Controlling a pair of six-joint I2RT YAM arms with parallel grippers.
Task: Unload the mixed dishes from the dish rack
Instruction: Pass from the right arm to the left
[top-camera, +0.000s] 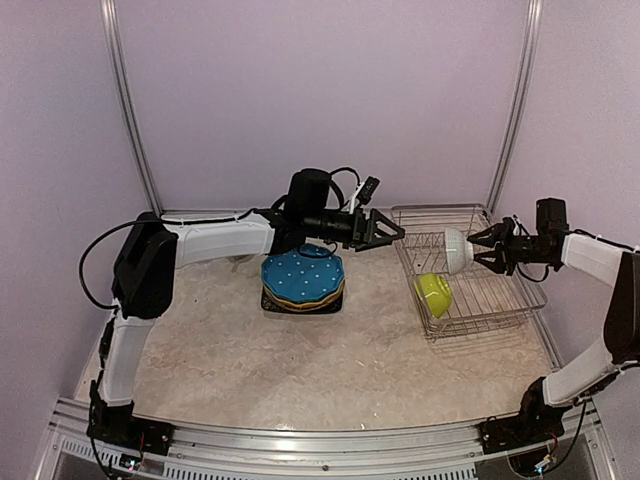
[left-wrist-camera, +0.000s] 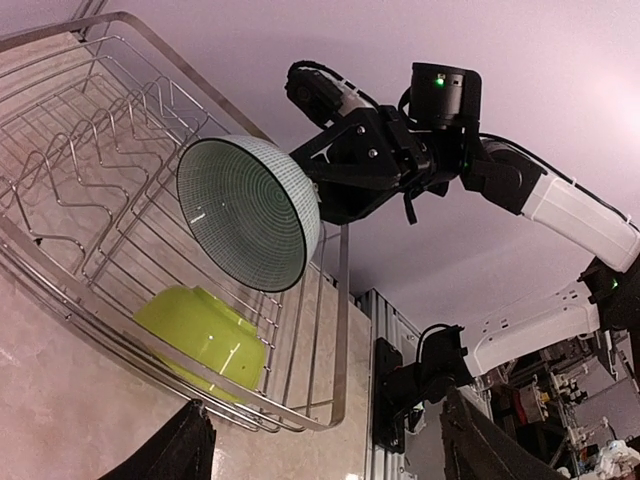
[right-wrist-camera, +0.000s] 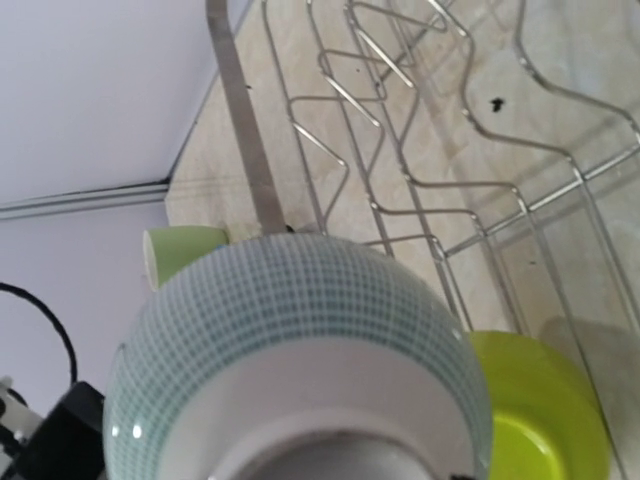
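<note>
Lavender walls back a pale marbled desk (top-camera: 300, 370). The right gripper (top-camera: 478, 250) is clenched on the back of a white bowl (top-camera: 458, 250) with a fine green grid, holding it in the air over the dish rack (top-camera: 440, 208) at the right of the top view. The bowl is turned on its side. Its axis runs about level, with the mouth facing left and the foot toward the gripper that holds it. Facing that mouth, the left gripper (top-camera: 398, 232) has its jaws spread with nothing between them. Below the held bowl, a lime bowl (top-camera: 434, 293) lies tipped in the rack's lower-left corner. Left of the rack, a blue white-dotted plate (top-camera: 302, 276) tops a stack on the desk. A pale green mug (right-wrist-camera: 185, 250) stands upright beyond the rack.
</note>
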